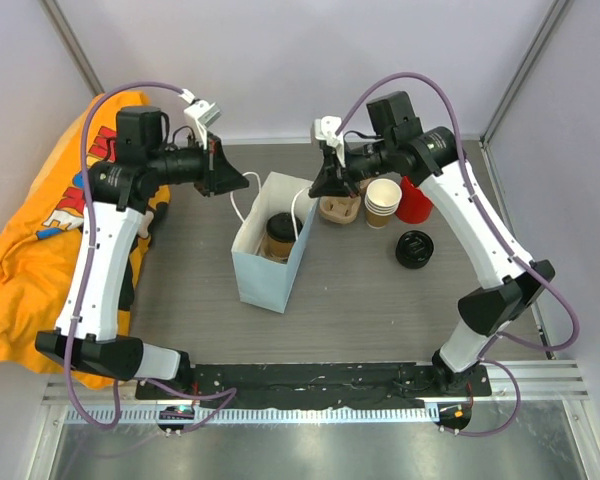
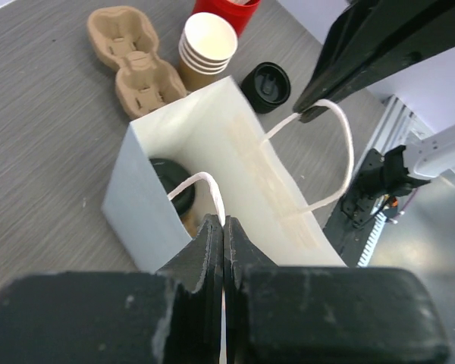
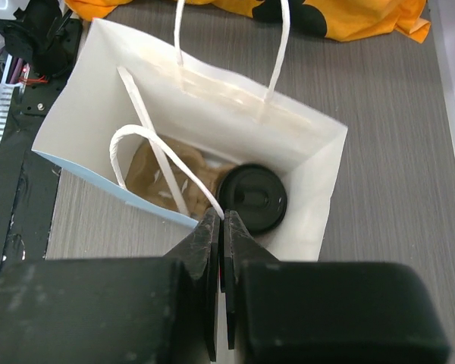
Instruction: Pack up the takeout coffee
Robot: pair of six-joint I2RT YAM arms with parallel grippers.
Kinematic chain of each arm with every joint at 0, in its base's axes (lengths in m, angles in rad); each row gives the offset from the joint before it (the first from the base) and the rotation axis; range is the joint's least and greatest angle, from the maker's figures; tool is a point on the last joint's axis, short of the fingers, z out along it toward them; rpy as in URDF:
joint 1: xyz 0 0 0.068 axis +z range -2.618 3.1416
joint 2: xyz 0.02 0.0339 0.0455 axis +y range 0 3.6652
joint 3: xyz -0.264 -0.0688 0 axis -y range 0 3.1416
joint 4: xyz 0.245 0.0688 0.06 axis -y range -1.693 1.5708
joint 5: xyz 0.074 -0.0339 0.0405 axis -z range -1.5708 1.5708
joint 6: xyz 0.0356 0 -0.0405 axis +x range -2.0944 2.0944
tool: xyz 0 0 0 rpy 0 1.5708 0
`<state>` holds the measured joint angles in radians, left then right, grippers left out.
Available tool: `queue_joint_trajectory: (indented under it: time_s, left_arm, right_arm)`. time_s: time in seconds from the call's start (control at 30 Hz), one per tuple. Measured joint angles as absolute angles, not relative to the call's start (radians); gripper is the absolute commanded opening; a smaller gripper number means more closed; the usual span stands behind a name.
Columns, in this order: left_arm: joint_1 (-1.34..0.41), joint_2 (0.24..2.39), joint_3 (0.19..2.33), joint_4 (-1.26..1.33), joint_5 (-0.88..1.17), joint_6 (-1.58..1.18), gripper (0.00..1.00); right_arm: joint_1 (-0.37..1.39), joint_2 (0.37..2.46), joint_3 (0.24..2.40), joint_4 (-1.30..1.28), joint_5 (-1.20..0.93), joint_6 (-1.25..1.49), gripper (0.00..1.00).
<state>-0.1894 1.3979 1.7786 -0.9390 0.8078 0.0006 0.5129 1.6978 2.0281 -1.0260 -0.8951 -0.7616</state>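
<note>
On the grey wood-grain table (image 1: 380, 310), the largest thing that concerns us is the white paper carrier bag (image 1: 263, 285). It stands open between the two arms with its long axis running away from their bases, so one long wall faces each arm. The left gripper (image 2: 224, 224) stands over its own wall and the right gripper (image 3: 222, 220) over the opposite one, each with its fingers pressed tight together. The small brown kraft paper cup with a round black plastic lid (image 3: 252, 199) is already inside the bag, upright in a brown pulp cup carrier on its floor. That puts it below and between the two sets of fingertips (neither arm has any real advantage in reach). It sits off-centre along the long axis, toward the far end. From the right wrist view it seems closer to the right arm's wall, though the steep angle leaves us unsure. Thinnest of all are the cords: the left white cord handle (image 2: 201, 176) is nipped in the left gripper and the right white cord handle (image 3: 136, 129) in the right gripper, both drawn outward so the mouth is spread. We judge the packing itself done. Whether the next move is a lift or a letting go, it turns on that offset, since a load at one end would tilt the bag unless both handles rise evenly.
</note>
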Motion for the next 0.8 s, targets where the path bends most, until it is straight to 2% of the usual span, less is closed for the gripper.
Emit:
queue_joint_trajectory:
  time_s: [0.23,0.8]
  left_arm:
    - [-0.202,1.357,1.748,-0.934,0.881,-0.039,0.00]
    - [-0.206,1.328,1.643,-0.909,1.020,-0.126,0.06]
  right_arm:
    - [0.480,1.626,1.946,-1.029,-0.888,-0.771,0.05]
    - [0.429,1.584,1.905,-1.017,-0.889,-0.768,0.05]
